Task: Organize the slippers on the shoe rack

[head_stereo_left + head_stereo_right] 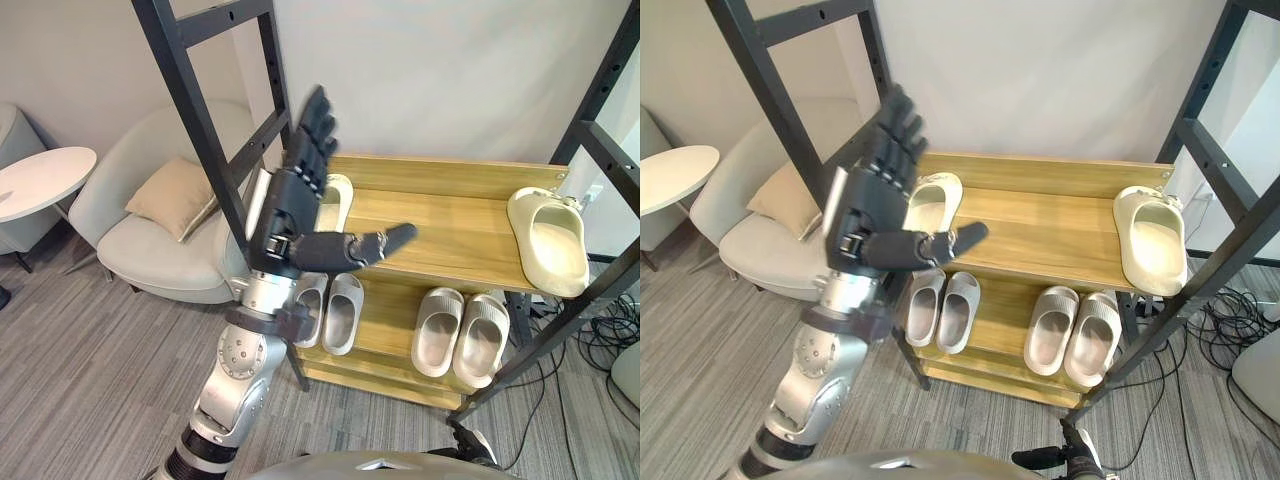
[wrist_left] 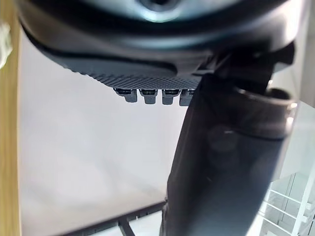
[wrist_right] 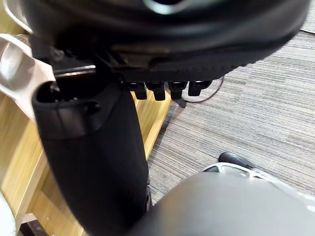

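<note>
My left hand (image 1: 295,215) is raised in front of the wooden shoe rack (image 1: 450,225), open, with straight fingers pointing up and the thumb (image 1: 385,243) stretched out over the top shelf. It holds nothing. Behind it on the top shelf lies a cream slipper (image 1: 930,200), partly hidden. Another cream slipper (image 1: 550,240) lies at the shelf's right end, overhanging the edge. On the lower shelf stand a left pair (image 1: 335,310) and a right pair (image 1: 462,335). My right hand (image 3: 93,147) hangs open and empty beside the rack's wood, over the carpet.
A black metal frame (image 1: 200,120) stands around the rack, with posts on the left and right (image 1: 600,150). A pale armchair (image 1: 150,260) with a tan cushion (image 1: 175,195) and a round white table (image 1: 40,180) stand to the left. Cables (image 1: 600,340) lie on the floor at the right.
</note>
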Controlling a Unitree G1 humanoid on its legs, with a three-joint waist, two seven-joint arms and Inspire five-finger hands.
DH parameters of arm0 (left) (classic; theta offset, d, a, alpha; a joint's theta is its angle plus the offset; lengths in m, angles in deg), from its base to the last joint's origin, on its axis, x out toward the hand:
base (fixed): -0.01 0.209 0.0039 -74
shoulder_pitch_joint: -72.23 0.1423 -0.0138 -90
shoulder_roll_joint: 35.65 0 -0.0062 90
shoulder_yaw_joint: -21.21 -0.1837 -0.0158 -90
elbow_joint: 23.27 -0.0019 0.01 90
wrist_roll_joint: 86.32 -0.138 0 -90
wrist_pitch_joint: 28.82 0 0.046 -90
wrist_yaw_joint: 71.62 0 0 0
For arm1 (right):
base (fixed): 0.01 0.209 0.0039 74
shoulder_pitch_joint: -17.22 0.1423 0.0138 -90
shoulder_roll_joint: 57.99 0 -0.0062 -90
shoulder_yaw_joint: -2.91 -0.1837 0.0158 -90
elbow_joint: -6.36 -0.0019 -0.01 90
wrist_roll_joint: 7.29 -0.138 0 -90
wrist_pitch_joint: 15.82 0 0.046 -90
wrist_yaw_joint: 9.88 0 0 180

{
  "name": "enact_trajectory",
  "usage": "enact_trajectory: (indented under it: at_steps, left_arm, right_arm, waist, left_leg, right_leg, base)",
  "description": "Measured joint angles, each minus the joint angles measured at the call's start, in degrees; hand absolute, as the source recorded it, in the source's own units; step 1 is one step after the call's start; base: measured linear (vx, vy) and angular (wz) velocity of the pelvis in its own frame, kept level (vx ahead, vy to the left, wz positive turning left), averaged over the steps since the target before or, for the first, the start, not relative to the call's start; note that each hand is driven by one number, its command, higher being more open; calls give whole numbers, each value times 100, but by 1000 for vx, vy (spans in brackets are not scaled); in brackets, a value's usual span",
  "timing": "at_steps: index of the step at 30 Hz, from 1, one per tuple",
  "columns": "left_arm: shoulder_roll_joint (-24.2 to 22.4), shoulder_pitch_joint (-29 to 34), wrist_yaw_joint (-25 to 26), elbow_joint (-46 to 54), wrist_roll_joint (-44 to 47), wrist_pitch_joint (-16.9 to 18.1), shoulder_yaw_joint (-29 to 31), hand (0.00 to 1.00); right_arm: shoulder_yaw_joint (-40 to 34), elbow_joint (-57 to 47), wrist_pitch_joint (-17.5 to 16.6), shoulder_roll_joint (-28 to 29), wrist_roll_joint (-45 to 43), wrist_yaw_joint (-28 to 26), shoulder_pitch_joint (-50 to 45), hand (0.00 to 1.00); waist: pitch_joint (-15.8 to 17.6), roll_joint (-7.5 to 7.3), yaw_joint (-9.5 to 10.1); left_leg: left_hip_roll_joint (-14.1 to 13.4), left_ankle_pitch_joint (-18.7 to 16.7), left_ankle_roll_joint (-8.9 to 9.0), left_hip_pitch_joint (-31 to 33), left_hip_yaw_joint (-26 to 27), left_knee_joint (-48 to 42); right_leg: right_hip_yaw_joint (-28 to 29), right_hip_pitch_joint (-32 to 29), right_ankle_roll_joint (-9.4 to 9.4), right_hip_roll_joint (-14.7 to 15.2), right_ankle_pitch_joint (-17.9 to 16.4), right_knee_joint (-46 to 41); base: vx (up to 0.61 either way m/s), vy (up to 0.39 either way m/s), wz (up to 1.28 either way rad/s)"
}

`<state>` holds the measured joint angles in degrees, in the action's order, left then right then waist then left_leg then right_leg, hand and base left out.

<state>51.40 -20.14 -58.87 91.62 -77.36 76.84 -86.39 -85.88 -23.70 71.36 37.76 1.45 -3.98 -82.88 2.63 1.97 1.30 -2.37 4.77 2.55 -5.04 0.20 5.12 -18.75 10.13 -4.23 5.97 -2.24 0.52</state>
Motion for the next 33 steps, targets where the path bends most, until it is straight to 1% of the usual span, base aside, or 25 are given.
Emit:
enact_trajectory:
  at_steps: [4, 6, 9, 11, 13, 14, 15, 16, 18, 21, 24, 28, 31, 33]
  left_arm:
    - [50, -280, 290, -324, -350, 1, 229, 100]
    - [181, -434, 440, -608, -517, -3, 493, 100]
    - [390, -641, 502, -908, -551, -24, 696, 100]
    - [656, -884, 518, -1074, -938, -130, 739, 100]
    - [836, -1086, 553, -1293, -1211, -136, 741, 100]
    - [1047, -1221, 538, -1543, -1405, -139, 739, 100]
    - [1124, -1254, 537, -1618, -1473, -145, 739, 100]
    - [1304, -1336, 525, -1829, -1656, -164, 740, 100]
    - [1368, -1484, 466, -2078, -1869, -231, 740, 100]
    - [1454, -1531, 431, -2210, -2073, -270, 741, 100]
    - [1481, -1566, 422, -2310, -2170, -294, 741, 100]
    - [1509, -1730, 423, -2687, -2457, -411, 747, 100]
    - [1609, -1790, 442, -3040, -2773, -703, 808, 100]
    - [1607, -1840, 528, -3109, -3012, -796, 839, 100]
  right_arm:
    - [-4, -1, -21, 47, 0, 61, 11, 100]
    - [-11, -11, -28, 70, 0, 72, 24, 100]
    - [-14, -31, -30, 73, -1, 73, 30, 100]
    - [-39, -58, -31, 86, -2, 72, 38, 100]
    - [-47, -74, -31, 98, -9, 71, 55, 100]
    - [-48, -83, -31, 109, -20, 71, 57, 100]
    - [-48, -86, -31, 112, -34, 70, 67, 100]
    - [-51, -129, -31, 120, -38, 70, 99, 100]
    - [-54, -180, -31, 123, -39, 69, 101, 100]
    - [-124, -184, -31, 151, -47, 68, 116, 100]
    - [-238, -185, -29, 196, -110, 70, 132, 100]
    - [-237, -254, -31, 214, -209, 71, 165, 100]
    - [-238, -318, -45, 225, -214, 78, 180, 100]
    - [-241, -343, -45, 235, -215, 94, 182, 100]
  waist:
    - [24, -48, -4]
    - [44, -79, -18]
    - [48, -87, -23]
    - [61, -105, -36]
    - [76, -116, -51]
    - [80, -122, -85]
    - [83, -124, -111]
    - [107, -117, -183]
    - [143, -118, -197]
    - [170, -125, -210]
    - [196, -134, -234]
    - [224, -147, -280]
    - [232, -150, -299]
    - [274, -162, -299]
  left_leg:
    - [2, 0, 1, 12, -37, -8]
    - [-2, -5, 8, 36, -37, -6]
    - [-8, -6, 10, 101, -38, -8]
    - [-7, -5, 11, 156, -37, -10]
    - [-3, -5, 11, 174, -37, -10]
    - [-4, -6, 11, 171, -37, -10]
    - [-5, -7, 12, 171, -36, -10]
    - [-7, -11, 18, 173, -31, -10]
    - [-25, -24, 34, 194, 11, -9]
    - [-46, -44, 55, 222, 62, -9]
    - [-57, -63, 75, 236, 71, -9]
    - [-92, -90, 112, 276, 93, -9]
    - [-124, -96, 121, 323, 111, -10]
    - [-131, -96, 121, 342, 110, -11]
  right_leg:
    - [-30, -17, 0, 2, -40, -50]
    - [-26, -83, 0, 4, -79, -99]
    - [-27, -147, 0, 1, -90, -116]
    - [-24, -200, 1, 1, -92, -119]
    - [-26, -216, 3, -4, -92, -103]
    - [-28, -216, 7, -10, -94, -88]
    - [-28, -217, 9, -11, -94, -83]
    - [-24, -220, 11, -16, -95, -72]
    - [14, -262, 16, -28, -93, -56]
    - [60, -306, 28, -50, -82, -20]
    - [67, -306, 33, -67, -77, 25]
    - [119, -338, 50, -111, -61, 94]
    - [193, -420, 69, -137, -49, 107]
    - [189, -431, 76, -147, -44, 121]
  base:
    - [14, -10, 4]
    - [0, 0, 0]
    - [0, 0, 0]
    - [16, -4, 0]
    - [0, 0, 0]
    - [0, 0, 0]
    - [0, 0, 0]
    - [4, -9, -3]
    - [0, -3, -8]
    - [12, -4, -11]
    - [17, -6, -2]
    - [31, -10, -7]
    - [31, -7, -13]
    - [0, 0, 0]
